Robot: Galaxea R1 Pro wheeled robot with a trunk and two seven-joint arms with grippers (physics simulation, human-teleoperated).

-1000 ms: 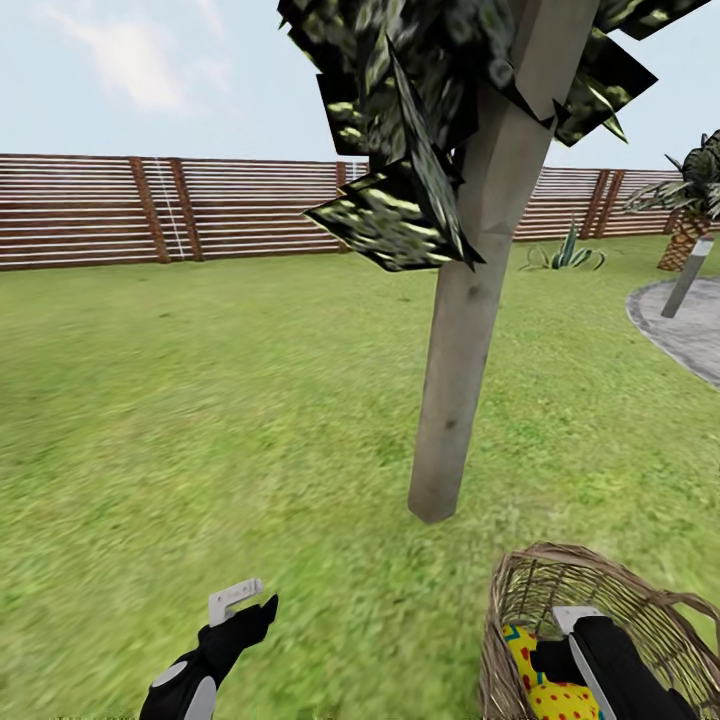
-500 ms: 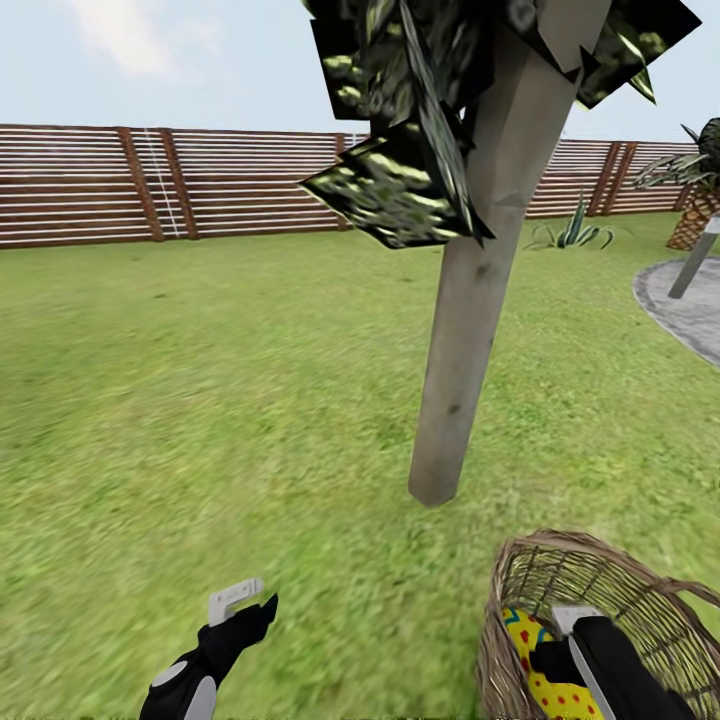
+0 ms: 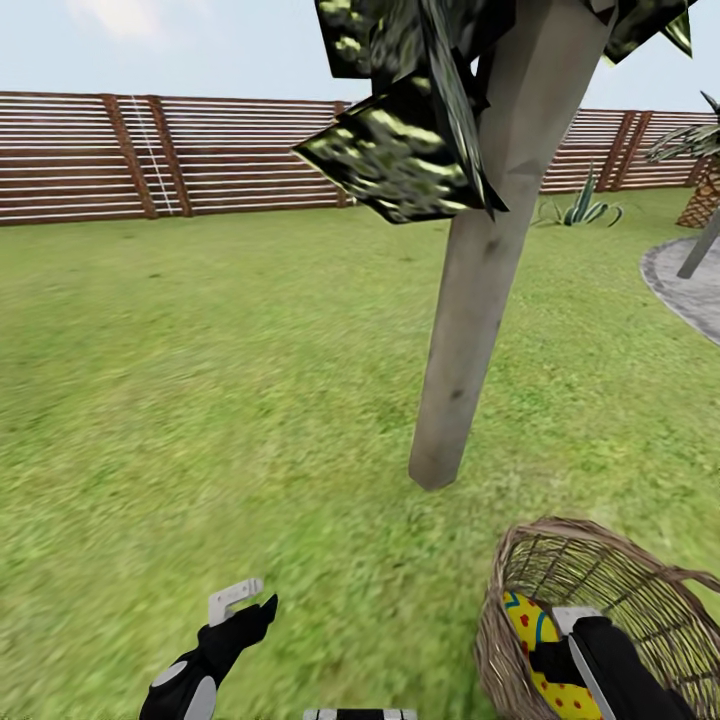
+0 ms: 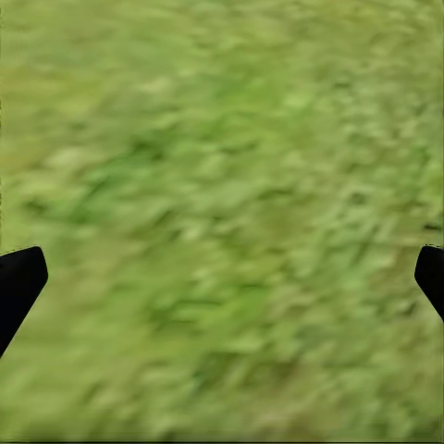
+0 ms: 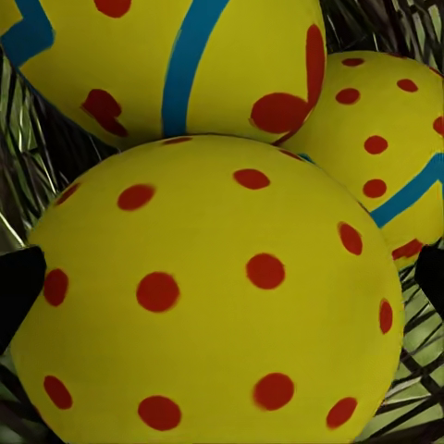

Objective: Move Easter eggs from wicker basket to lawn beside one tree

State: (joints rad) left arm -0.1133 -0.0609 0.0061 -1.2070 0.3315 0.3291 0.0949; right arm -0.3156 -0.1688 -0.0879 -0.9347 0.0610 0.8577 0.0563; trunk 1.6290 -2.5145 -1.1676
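Observation:
The wicker basket point(image 3: 640, 590) stands on the lawn point(image 3: 200, 400) at the lower right of the head view, a short way in front of the tree point(image 3: 470, 330). My right gripper point(image 3: 550, 662) reaches down into it. In the right wrist view three yellow Easter eggs lie packed in the basket point(image 5: 18, 185): a red-dotted egg point(image 5: 213, 305) nearest, a blue-striped one point(image 5: 176, 65) and a third point(image 5: 379, 148) behind. My right gripper point(image 5: 222, 277) is open, its fingertips point(image 5: 18, 296) on either side of the dotted egg. My left gripper point(image 3: 245, 605) hangs open over bare grass point(image 4: 222, 185).
A brown slat fence point(image 3: 200, 150) closes the far side of the garden. Grey paving point(image 3: 690, 290) and a palm point(image 3: 705, 180) lie at the far right, with a spiky plant point(image 3: 580, 210) by the fence. Dark leaf cards point(image 3: 410, 150) hang at head height beside the trunk.
The whole head view has shifted, so the tree's foot and the fence sit a little higher in the picture. Both arms keep their places, the right one still in the basket.

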